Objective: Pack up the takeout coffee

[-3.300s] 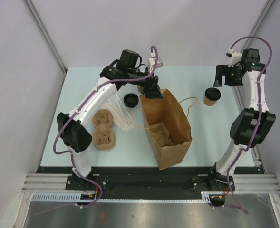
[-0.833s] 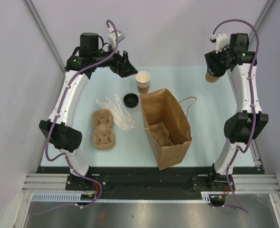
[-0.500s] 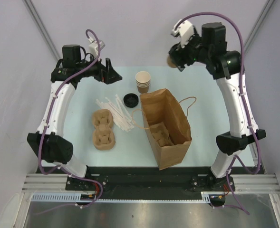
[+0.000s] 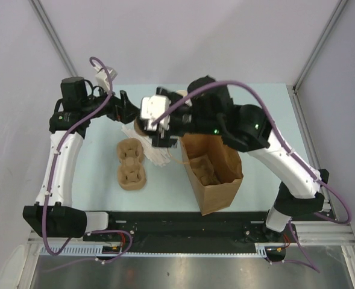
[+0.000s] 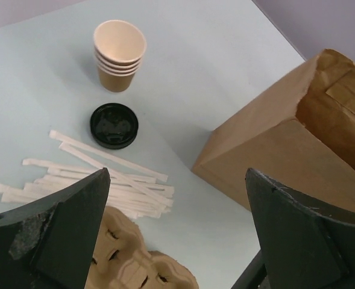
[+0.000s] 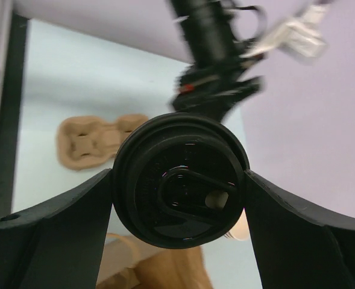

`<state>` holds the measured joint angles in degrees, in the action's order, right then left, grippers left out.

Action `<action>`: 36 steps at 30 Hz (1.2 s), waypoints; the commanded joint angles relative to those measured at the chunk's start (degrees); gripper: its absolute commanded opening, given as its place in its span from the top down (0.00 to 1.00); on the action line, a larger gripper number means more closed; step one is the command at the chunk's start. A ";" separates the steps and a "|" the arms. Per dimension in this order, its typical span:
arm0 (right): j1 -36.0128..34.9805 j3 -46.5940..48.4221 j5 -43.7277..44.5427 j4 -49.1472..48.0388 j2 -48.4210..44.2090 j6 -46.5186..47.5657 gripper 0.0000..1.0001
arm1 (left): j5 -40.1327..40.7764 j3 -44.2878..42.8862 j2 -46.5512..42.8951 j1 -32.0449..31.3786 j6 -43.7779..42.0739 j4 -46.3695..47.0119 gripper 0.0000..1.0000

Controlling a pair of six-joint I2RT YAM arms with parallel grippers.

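One takeout coffee, a tan cup with a black lid (image 6: 180,186), is clamped between my right gripper's (image 6: 178,180) fingers. In the top view the right gripper (image 4: 148,129) holds it in the air left of the open brown paper bag (image 4: 212,171), above the white sticks (image 4: 158,155). Only a sliver of tan cup (image 4: 138,127) shows there. My left gripper (image 4: 127,107) is open and empty behind the right one. In its wrist view the left gripper (image 5: 177,174) hangs above the table, with the bag (image 5: 285,144) on the right.
A stack of lidless tan cups (image 5: 119,57) and a loose black lid (image 5: 114,125) lie beyond the sticks (image 5: 99,180). A pulp cup carrier (image 4: 131,164) sits left of the bag, and another carrier lies inside the bag (image 4: 204,171).
My right arm has swung the lidded cup from the far right across to the left side of the bag. My left gripper has drawn back left, away from the bag's rim.
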<state>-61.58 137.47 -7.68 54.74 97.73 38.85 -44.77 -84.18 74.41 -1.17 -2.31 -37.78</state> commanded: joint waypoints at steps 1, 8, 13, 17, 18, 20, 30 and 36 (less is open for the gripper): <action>-6.87 -5.26 3.81 1.77 -2.72 3.42 0.40 | 1.62 1.04 -2.43 5.38 5.20 2.27 0.00; -14.00 -12.29 4.34 7.92 -2.37 1.06 0.44 | 3.91 -0.72 -2.17 12.59 5.29 2.01 0.00; -16.29 -22.23 6.45 3.98 -2.11 0.35 0.46 | 2.85 0.33 -3.39 12.60 6.70 3.50 0.01; -17.34 -31.90 9.96 -3.39 -2.46 0.88 0.46 | 2.85 1.56 -4.10 12.68 7.14 4.03 0.00; -17.43 -34.70 10.23 -4.46 -2.46 0.61 0.46 | 2.94 1.65 -4.27 12.68 7.05 4.03 0.00; -17.69 -36.65 11.81 -6.91 -1.33 -0.17 0.46 | 2.85 2.09 -4.54 12.68 6.96 3.94 0.00; -16.91 -46.06 5.15 -19.31 0.88 -2.37 0.45 | 1.97 2.97 -5.15 12.77 6.35 4.64 0.00; -15.06 -46.85 1.71 -22.31 3.60 -4.31 0.45 | 1.18 4.29 -5.86 12.95 6.79 5.79 0.00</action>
<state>-78.08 91.07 -2.52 38.48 100.20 36.77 -41.71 -80.51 70.70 11.25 3.62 -34.61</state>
